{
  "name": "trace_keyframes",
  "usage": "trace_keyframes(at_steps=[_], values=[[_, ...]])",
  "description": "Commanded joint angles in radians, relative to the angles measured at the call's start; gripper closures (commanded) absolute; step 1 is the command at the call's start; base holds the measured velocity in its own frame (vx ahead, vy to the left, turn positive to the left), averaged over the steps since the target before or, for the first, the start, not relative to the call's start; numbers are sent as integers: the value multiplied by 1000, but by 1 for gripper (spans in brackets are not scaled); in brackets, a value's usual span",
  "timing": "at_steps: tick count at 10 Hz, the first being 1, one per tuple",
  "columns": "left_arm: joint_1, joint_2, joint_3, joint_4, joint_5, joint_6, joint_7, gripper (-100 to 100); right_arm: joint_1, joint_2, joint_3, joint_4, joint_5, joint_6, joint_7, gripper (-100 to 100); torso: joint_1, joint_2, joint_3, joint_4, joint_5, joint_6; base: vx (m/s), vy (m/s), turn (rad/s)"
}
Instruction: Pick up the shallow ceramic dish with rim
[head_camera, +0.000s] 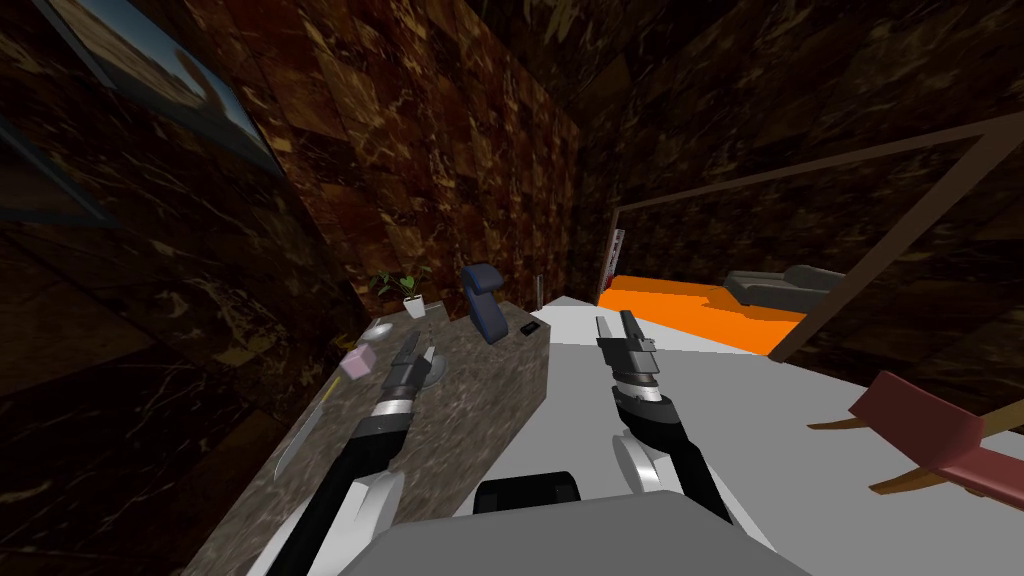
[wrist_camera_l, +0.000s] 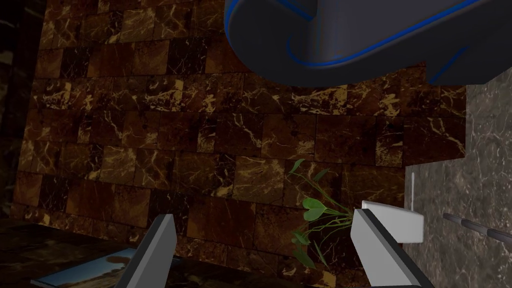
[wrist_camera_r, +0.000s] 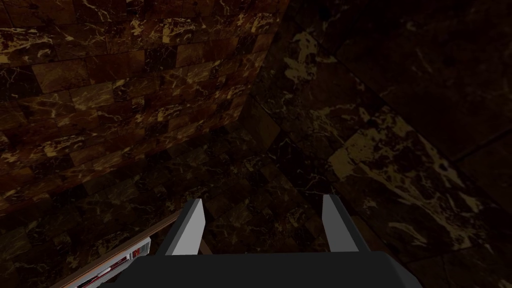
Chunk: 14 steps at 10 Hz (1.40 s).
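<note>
My left gripper (head_camera: 417, 348) hangs over the counter (head_camera: 470, 420), fingers spread.
Dish (head_camera: 441, 372) just beside it; pink cube (head_camera: 357, 363), plant (head_camera: 408, 285) near.

a potted plant (head_camera: 408, 290) and blue appliance (head_camera: 487, 305) stand on the counter (head_camera: 470, 420).

No readable text — no labels, brands, numbers, signs on anything.
</note>
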Motion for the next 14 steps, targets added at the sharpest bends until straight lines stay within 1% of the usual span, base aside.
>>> trace_keyframes(at_steps=[1,2,3,4,5,6,7,8,9,10,11,12,13,14], values=[[0,4,4,-3,3,31,1,-100,0,0,0,0,0,0,0,0,0,0,0,0,0,0,-10,-2,-9],[1,10,10,-9,8,72,3,-100,0,0,0,0,0,0,0,0,0,0,0,0,0,0,-11,-4,-21],[1,10,10,-9,8,76,3,-100,0,0,0,0,0,0,0,0,0,0,0,0,0,0,-10,-3,-10],[1,14,18,-16,12,119,4,-100,0,0,0,0,0,0,0,0,0,0,0,0,0,0,-9,-2,-22],[1,14,18,-16,12,123,4,-100,0,0,0,0,0,0,0,0,0,0,0,0,0,0,-7,-2,-12],[1,17,25,-21,16,160,6,-100,0,0,0,0,0,0,0,0,0,0,0,0,0,0,-7,-3,-27],[1,17,25,-21,16,172,6,-100,0,0,0,0,0,0,0,0,0,0,0,0,0,0,-5,-1,-16],[1,19,33,-27,20,207,7,-100,0,0,0,0,0,0,0,0,0,0,0,0,0,0,-3,0,-28],[1,19,33,-27,20,221,7,-100,0,0,0,0,0,0,0,0,0,-1,0,0,0,0,-2,2,-13],[1,20,42,-31,24,257,8,-100,0,0,0,0,0,0,0,0,0,-1,0,0,0,0,-1,2,-32],[1,20,42,-31,24,271,8,-100,0,0,0,0,0,0,0,0,0,-1,0,0,0,0,0,3,-18],[0,20,50,-36,28,307,9,-100,0,0,0,0,0,0,0,0,0,-1,0,0,0,0,0,3,-29],[0,20,50,-36,28,322,9,-100,0,0,0,0,0,0,0,0,0,-1,-1,0,0,0,1,4,-15],[0,19,59,-39,32,357,10,-100,0,0,0,0,0,0,0,0,0,-1,-1,0,0,0,2,4,-29]])
